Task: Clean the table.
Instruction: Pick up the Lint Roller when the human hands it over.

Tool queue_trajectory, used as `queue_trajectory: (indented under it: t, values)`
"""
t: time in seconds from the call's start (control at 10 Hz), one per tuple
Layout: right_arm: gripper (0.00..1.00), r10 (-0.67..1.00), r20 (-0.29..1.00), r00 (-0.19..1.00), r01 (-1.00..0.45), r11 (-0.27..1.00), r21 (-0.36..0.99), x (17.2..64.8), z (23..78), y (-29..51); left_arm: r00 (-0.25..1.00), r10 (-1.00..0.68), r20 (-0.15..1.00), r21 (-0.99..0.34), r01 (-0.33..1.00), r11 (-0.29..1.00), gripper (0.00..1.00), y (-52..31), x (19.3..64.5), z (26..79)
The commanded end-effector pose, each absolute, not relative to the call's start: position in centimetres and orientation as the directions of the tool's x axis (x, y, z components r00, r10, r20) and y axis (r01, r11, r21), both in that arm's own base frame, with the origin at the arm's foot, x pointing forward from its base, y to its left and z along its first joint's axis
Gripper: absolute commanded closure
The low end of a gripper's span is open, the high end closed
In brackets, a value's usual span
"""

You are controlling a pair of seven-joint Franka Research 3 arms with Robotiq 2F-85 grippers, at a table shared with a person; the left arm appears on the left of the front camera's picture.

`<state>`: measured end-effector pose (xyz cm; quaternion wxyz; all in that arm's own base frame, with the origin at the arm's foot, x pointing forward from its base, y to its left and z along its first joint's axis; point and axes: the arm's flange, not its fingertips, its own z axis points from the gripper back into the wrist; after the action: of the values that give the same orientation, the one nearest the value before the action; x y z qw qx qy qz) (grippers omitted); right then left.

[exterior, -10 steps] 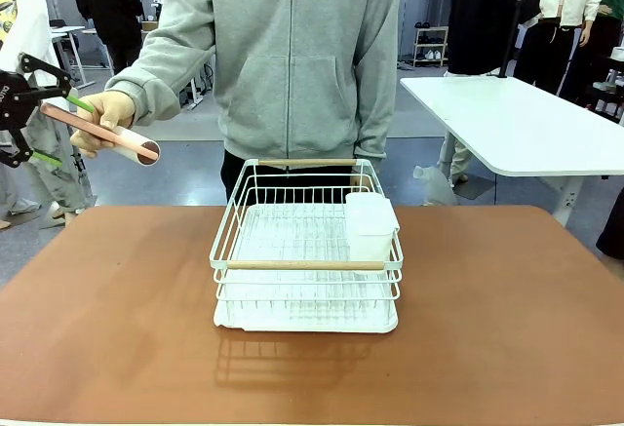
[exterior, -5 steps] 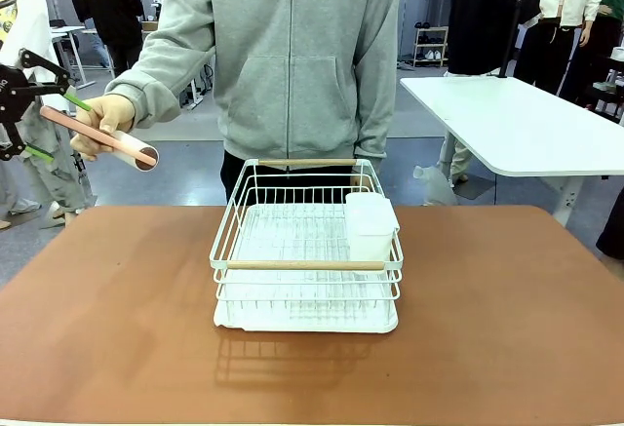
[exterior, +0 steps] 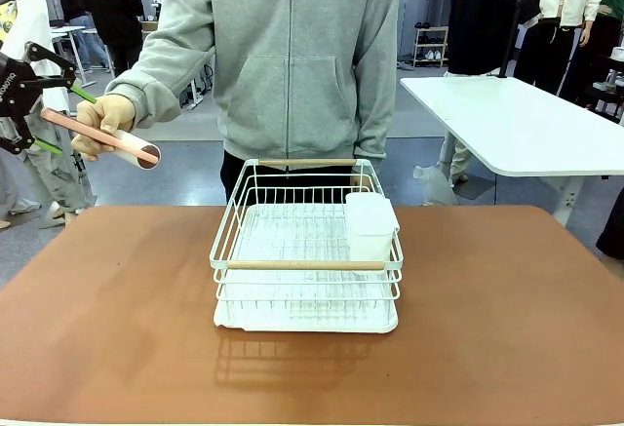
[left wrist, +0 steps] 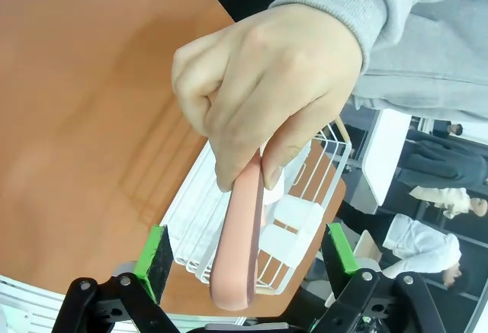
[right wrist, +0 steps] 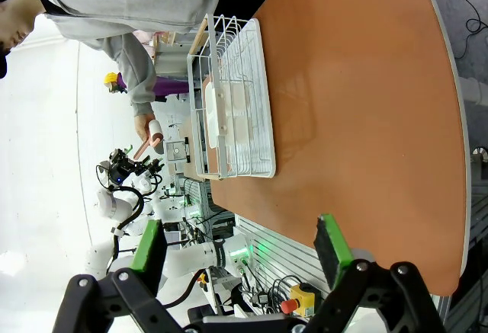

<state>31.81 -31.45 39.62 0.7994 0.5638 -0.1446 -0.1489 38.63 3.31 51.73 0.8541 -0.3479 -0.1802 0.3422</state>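
The reddish-brown table (exterior: 117,329) carries a white wire dish rack (exterior: 305,251). Beyond its far left corner, a person's hand (exterior: 107,112) holds out a roller-like tool with a pink handle (exterior: 83,129) and a white roll end (exterior: 141,151). My left gripper (exterior: 70,126) is open in the air, its green pads on either side of the handle's free end. In the left wrist view the pink handle (left wrist: 238,257) hangs between the pads (left wrist: 156,253) without touching them. My right gripper (right wrist: 238,249) is open and holds nothing, high above the table (right wrist: 358,120).
A white rectangular container (exterior: 370,223) stands in the rack's right side. A white-topped table (exterior: 517,124) stands off to the right behind. The person in a grey hoodie (exterior: 292,56) stands at the far edge, behind the rack.
My left gripper has barely moved. The person's hand and tool have barely moved.
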Motion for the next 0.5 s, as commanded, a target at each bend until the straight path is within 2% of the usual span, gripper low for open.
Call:
queue_trajectory:
  t: [0.0,0.4]
  values:
    - [0.00,-0.405,0.051,0.913,0.091,0.325,0.941,31.68,40.23,-31.41,0.679,0.731,0.070,-0.728,-0.467,0.503,0.00,3.01,39.16,51.66]
    - [0.00,-0.405,0.051,0.913,0.091,0.325,0.941,31.68,40.23,-31.41,0.678,0.732,0.069,-0.733,-0.463,0.499,0.00,3.08,39.36,51.72]
